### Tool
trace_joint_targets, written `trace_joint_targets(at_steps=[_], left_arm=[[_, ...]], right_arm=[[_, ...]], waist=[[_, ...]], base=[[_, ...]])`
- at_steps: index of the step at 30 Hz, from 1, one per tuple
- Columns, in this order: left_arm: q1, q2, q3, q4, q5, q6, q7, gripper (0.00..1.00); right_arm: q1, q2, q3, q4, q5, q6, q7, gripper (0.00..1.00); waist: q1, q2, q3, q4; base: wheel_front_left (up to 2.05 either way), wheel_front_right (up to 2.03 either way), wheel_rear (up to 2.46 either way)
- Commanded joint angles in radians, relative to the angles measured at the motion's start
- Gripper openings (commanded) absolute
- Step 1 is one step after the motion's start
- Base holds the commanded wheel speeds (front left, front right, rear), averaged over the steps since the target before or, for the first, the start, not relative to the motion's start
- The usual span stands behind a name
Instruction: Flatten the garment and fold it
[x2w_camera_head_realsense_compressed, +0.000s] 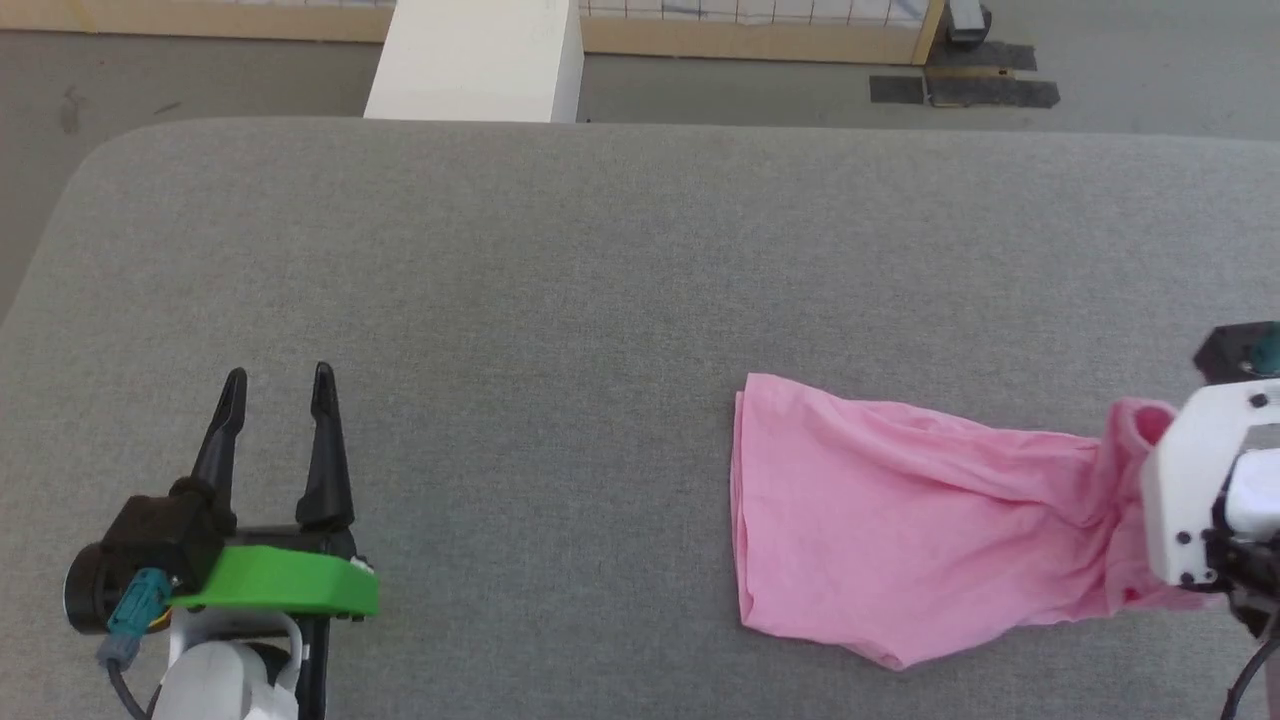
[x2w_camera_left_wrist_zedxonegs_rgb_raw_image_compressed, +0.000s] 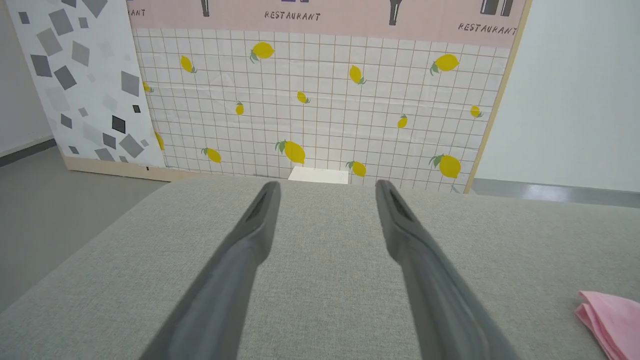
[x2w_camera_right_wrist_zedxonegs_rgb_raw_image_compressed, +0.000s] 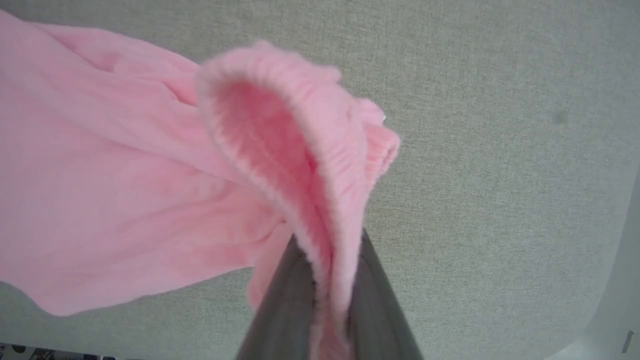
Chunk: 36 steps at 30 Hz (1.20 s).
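Pink thin-fabric shorts w/ gathered waistband (x2w_camera_head_realsense_compressed: 880, 520) lie folded at lower right of head view, on grey woven-cloth surface (x2w_camera_head_realsense_compressed: 500, 300). The right gripper (x2w_camera_right_wrist_zedxonegs_rgb_raw_image_compressed: 329, 247) has its fingers pressed together, pinching the waistband. The left gripper (x2w_camera_head_realsense_compressed: 278, 385) is spread, lower left, touching nothing. Later stage imo: flattened, folded in half already. Pink banner over lemon-print tiled wall panel (x2w_camera_left_wrist_zedxonegs_rgb_raw_image_compressed: 292, 15) reads "RESTAURANT".

I see bright, even light, barely any shadow; the garment (x2w_camera_right_wrist_zedxonegs_rgb_raw_image_compressed: 280, 165) blurs close to my right wrist camera.
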<state>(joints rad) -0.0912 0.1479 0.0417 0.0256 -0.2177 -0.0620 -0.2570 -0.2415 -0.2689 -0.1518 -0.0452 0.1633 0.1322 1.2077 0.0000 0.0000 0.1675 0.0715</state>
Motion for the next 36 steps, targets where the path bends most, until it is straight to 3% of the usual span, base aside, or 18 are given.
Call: trace_joint_targets(at_steps=[1,4,8,15,22,27,29,36], left_arm=[[0.014,-0.008,0.006,0.000,0.006,-0.007,-0.005,1.00],[0.019,-0.016,0.007,0.002,0.009,-0.010,-0.005,1.00],[0.021,-0.027,0.007,0.005,0.008,-0.015,-0.005,1.00],[0.011,-0.044,-0.003,0.013,0.008,-0.028,-0.005,1.00],[0.014,-0.049,0.007,0.019,0.009,-0.040,-0.005,1.00],[0.024,-0.052,0.015,0.023,0.013,-0.045,-0.005,1.00],[0.024,-0.054,0.016,0.027,0.015,-0.047,-0.005,1.00],[0.019,-0.052,0.020,0.031,0.028,-0.052,-0.005,1.00]], right_arm=[[0.023,0.011,0.023,-0.051,0.022,-0.002,0.035,0.00],[0.048,0.060,0.088,-0.156,0.058,-0.002,0.100,0.00],[0.045,0.132,0.186,-0.180,0.071,-0.002,0.092,0.00],[-0.010,0.208,0.302,0.002,0.061,-0.002,-0.034,0.00],[-0.093,0.218,0.357,0.235,0.045,-0.002,-0.146,0.00],[-0.124,0.218,0.385,0.320,0.064,-0.002,-0.203,0.00],[-0.136,0.218,0.396,0.328,0.079,-0.002,-0.237,1.00],[-0.174,0.219,0.477,0.229,0.191,-0.002,-0.309,1.00]], waist=[[0.0000,0.0000,-0.009,-0.005],[0.0000,0.0000,-0.017,-0.005],[0.0000,0.0000,-0.021,0.000],[0.0000,0.0000,-0.015,0.045],[0.0000,0.0000,-0.001,0.095],[0.0000,0.0000,-0.003,0.095],[0.0000,0.0000,-0.007,0.090],[0.0000,0.0000,-0.022,0.044]], base=[[0.00,0.00,0.00],[0.00,0.00,0.00],[0.00,0.00,0.00],[0.00,0.00,0.00],[0.00,0.00,0.00],[0.00,0.00,0.00],[0.00,0.00,0.00],[0.00,0.00,0.00]])
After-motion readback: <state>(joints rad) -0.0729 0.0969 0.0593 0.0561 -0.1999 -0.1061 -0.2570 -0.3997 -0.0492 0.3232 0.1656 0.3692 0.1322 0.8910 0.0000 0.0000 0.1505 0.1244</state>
